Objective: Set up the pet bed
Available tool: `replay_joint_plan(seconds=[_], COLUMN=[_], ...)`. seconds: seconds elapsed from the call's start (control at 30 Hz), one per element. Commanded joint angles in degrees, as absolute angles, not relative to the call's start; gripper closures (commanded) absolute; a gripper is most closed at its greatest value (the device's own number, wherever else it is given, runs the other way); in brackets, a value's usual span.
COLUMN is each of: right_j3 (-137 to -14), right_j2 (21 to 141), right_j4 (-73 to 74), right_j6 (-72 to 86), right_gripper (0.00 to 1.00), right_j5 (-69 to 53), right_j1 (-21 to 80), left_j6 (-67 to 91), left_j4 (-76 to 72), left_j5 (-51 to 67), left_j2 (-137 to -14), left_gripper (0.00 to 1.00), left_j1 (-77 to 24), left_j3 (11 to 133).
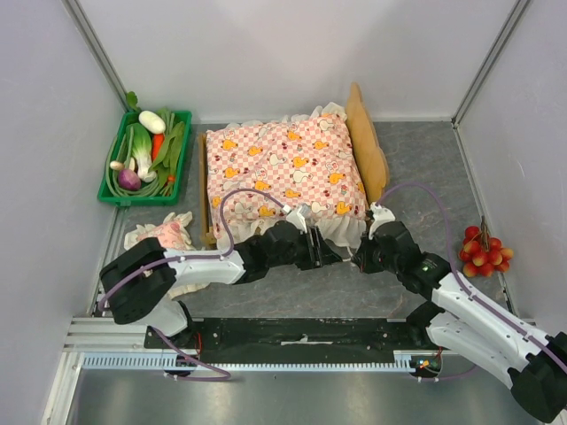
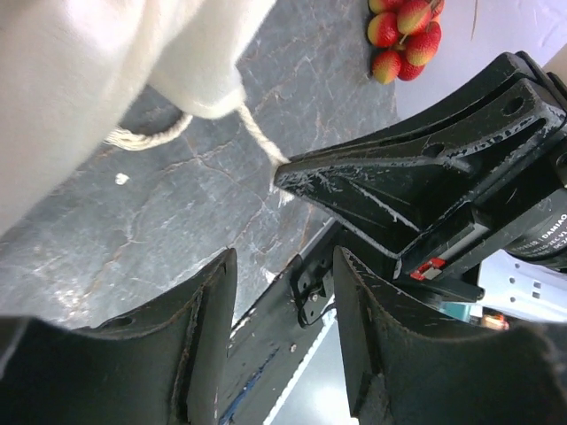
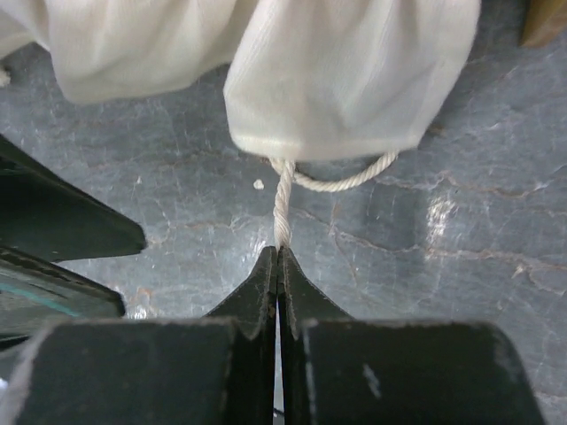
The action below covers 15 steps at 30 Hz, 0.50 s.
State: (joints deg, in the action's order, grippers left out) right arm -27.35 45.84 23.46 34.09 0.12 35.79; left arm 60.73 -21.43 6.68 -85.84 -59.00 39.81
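Observation:
The pet bed's light-wood frame shows by its curved headboard (image 1: 368,146) and left rail; the pink-checked mattress (image 1: 283,168) lies on it and hides the base. The mattress's white frill (image 3: 328,80) hangs over the near edge, with a white twisted cord (image 3: 282,199) coming out of it. My right gripper (image 3: 278,252) is shut on that cord just below the frill, at the bed's near right corner (image 1: 361,259). My left gripper (image 2: 283,266) is open and empty right beside it (image 1: 341,252), and its view shows the cord (image 2: 257,133) leading to the right fingers (image 2: 399,177). A small pink frilled pillow (image 1: 168,235) lies left of the bed.
A green basket (image 1: 111,168) of vegetables stands at the back left. A bunch of red fruit (image 1: 483,250) lies at the right wall, and also shows in the left wrist view (image 2: 407,31). Side walls close in the grey floor. The arms' base rail (image 1: 301,341) runs along the near edge.

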Motion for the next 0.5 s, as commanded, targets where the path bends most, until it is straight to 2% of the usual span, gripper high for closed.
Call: replay_joint_plan(seconds=[0.0, 0.47], right_j3=[-28.91, -27.86], right_j2=[45.44, 43.50], right_j4=[29.26, 30.32], right_j6=[36.03, 37.80], right_gripper=[1.00, 1.00], right_j5=[-4.22, -6.33], right_j1=[36.47, 37.35], left_j6=[68.02, 73.30], left_j4=[-30.14, -38.22], left_j5=[9.57, 6.77], left_j2=[-89.03, -98.96], left_gripper=[0.46, 0.46], left_j1=[-60.38, -60.91], left_j3=[40.96, 43.41])
